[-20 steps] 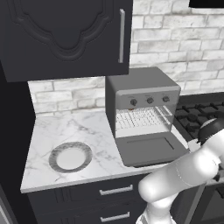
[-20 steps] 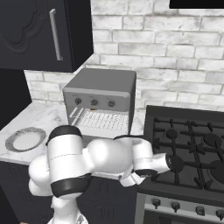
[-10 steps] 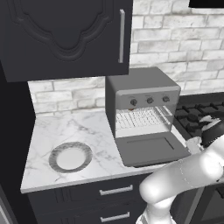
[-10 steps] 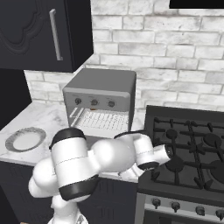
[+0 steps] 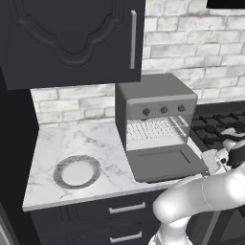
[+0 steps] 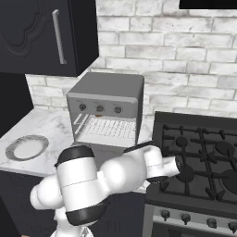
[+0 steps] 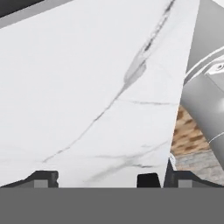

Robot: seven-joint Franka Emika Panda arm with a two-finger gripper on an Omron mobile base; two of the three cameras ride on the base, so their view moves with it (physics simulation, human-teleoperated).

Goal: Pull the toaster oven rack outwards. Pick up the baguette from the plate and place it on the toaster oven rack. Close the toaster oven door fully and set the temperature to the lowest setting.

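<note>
The grey toaster oven (image 5: 154,98) stands on the marble counter with its door (image 5: 165,162) dropped flat open. Inside it lies the silvery wire rack (image 5: 154,129), also seen as the rack (image 6: 111,127) from the right. At the counter's front left sits the round plate (image 5: 76,172), with nothing on it. The baguette is hidden from view. My gripper (image 7: 96,178) is open, its two tips wide apart, close over bare marble with nothing between them. My hand (image 5: 217,157) hangs just right of the open door, by the stove's left edge.
A black gas stove (image 6: 203,152) with burner grates adjoins the counter on the right. Above the counter's left part hangs a dark wall cabinet (image 5: 72,38). My own white arm (image 6: 111,176) crosses in front of the counter edge.
My hand has shifted a little down and toward the open oven door, and the arm's links have turned. Oven, door and plate stand as before.
</note>
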